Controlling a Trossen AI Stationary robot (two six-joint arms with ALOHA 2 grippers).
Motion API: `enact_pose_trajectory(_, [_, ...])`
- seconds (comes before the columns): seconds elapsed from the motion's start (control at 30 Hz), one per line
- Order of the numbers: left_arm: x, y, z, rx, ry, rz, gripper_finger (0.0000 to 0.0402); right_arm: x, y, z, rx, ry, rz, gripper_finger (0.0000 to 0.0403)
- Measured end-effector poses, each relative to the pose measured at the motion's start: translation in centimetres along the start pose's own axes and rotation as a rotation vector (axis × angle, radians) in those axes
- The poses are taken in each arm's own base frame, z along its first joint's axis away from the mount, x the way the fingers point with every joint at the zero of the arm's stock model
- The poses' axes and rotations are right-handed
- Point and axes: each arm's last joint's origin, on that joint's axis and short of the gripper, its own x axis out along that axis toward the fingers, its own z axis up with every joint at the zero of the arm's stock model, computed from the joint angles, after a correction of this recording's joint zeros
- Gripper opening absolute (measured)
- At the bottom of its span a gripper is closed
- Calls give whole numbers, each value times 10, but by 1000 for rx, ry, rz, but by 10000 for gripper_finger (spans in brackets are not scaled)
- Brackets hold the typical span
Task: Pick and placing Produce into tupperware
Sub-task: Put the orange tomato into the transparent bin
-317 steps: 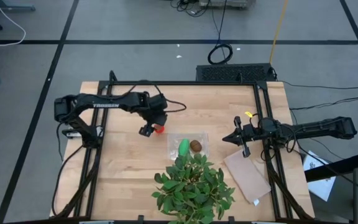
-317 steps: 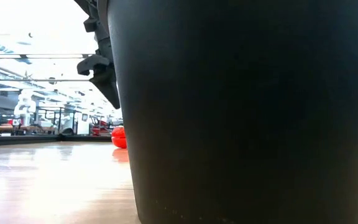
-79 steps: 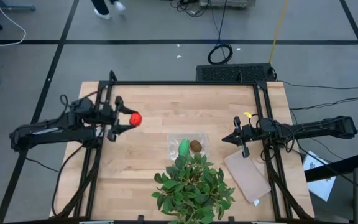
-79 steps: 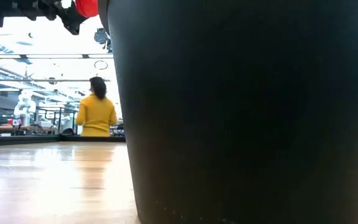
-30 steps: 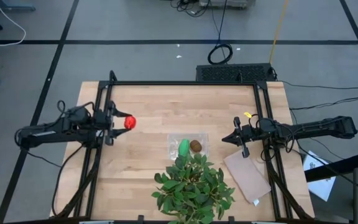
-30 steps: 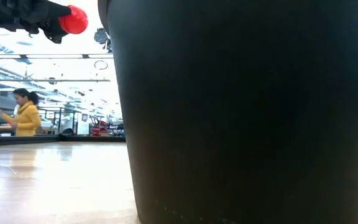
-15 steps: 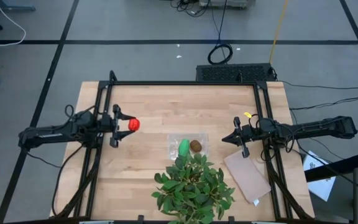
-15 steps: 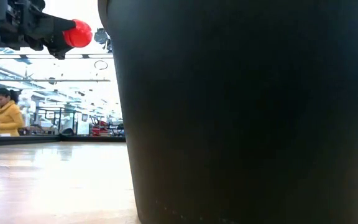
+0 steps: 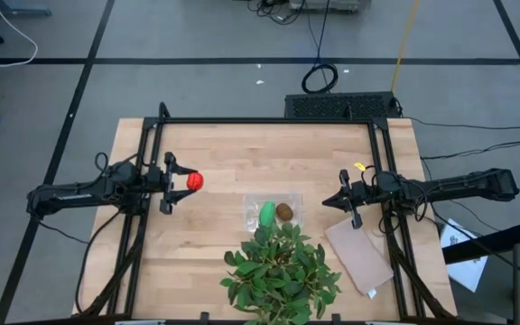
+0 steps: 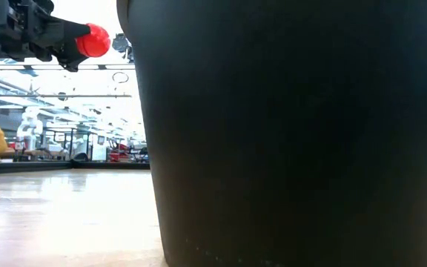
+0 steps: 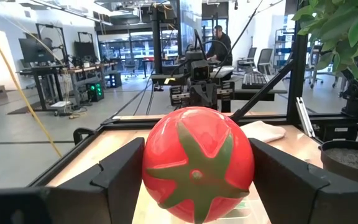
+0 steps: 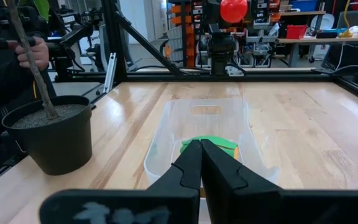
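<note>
Both arms are dark, near black, built of slim tubular links with bulkier joint housings. The left arm (image 9: 79, 191) carries thin black cables looping beside its wrist. The right arm (image 9: 459, 187) has a small yellow tag near its wrist – on the side away from the plant. Each gripper's fingers (image 11: 120, 177) are matte black, angular, flat-faced wedges.

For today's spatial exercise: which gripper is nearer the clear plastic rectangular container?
Right. The right gripper sits just beside the clear plastic rectangular container; the left gripper, holding the red tomato, is farther off.
</note>
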Motion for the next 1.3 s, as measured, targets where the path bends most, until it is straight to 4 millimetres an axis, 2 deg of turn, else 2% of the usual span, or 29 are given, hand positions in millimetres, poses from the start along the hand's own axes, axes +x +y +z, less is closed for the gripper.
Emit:
enact_pose_trajectory(0.37, [0,0,0,-13,0,-1,264,0,0,0,0,0,0,0])
enact_pose_trajectory(0.67, [3,2,-1,-50,10,65,264,0,0,0,-1,0,0,0])
enact_pose_trajectory(1.07, [13,2,10,-23,-107,-2,264,0,0,0,-1,-1,0,0])
enact_pose_trajectory(1.3, [26,4,22,-27,-67,-13,264,0,0,0,-1,-1,0,0])
